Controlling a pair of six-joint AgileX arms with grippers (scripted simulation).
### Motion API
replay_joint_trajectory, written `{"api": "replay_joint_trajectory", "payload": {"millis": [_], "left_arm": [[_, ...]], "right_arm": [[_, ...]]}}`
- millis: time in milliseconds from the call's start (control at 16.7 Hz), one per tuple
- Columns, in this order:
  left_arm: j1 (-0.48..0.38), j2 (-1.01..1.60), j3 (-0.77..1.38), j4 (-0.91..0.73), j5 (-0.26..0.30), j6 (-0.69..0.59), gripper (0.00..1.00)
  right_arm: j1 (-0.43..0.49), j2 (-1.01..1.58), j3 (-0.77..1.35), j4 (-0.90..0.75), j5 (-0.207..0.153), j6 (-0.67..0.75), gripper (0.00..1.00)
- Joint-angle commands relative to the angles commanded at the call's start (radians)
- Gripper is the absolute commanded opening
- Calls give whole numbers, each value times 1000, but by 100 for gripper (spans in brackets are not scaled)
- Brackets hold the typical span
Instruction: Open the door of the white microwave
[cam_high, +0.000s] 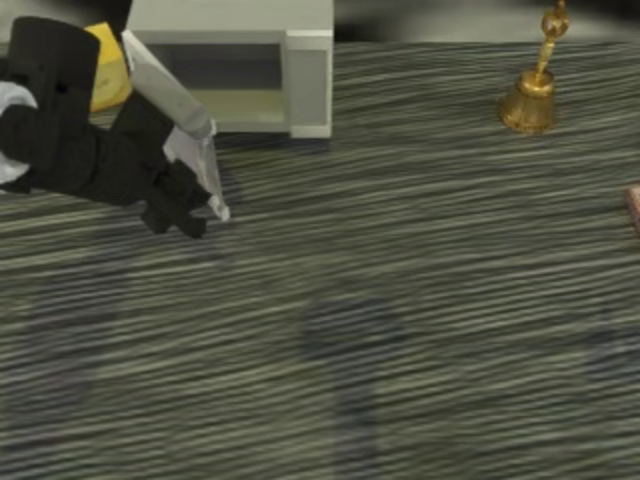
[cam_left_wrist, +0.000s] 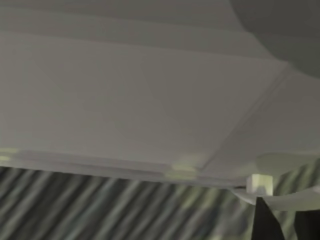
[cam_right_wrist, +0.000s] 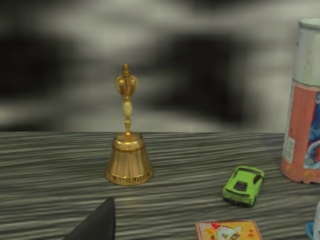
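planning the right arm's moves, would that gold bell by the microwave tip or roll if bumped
The gold bell stands upright on a wide flared base, so a low nudge would probably slide it. Its tall thin handle makes a high bump likelier to topple it. Once down, its round body might roll in an arc.

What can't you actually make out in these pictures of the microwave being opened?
- Left gripper, top view: whether its fingers truly clamp the door edge; the black arm covers the contact.
- Yellow object, top view: mostly hidden behind the arm and door.
- White microwave: its back is cut off by the top edge.
- Left wrist view: only a close pale panel; the cavity is unseen.
- Right gripper: out of the top view; its fingers cannot be judged.
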Motion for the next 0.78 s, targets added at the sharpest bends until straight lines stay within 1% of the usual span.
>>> {"api": "replay_joint_trajectory", "payload": {"millis": [420, 540, 780], "left_arm": [[0, 0, 0, 0, 0, 0, 0], [-4, 0, -5, -3, 7, -1, 0], [16, 1, 4, -23, 29, 44, 0]], "right_arm": [[0, 0, 0, 0, 0, 0, 100], [0, 0, 0, 0, 0, 0, 100], [0, 0, 0, 0, 0, 0, 100]]}}
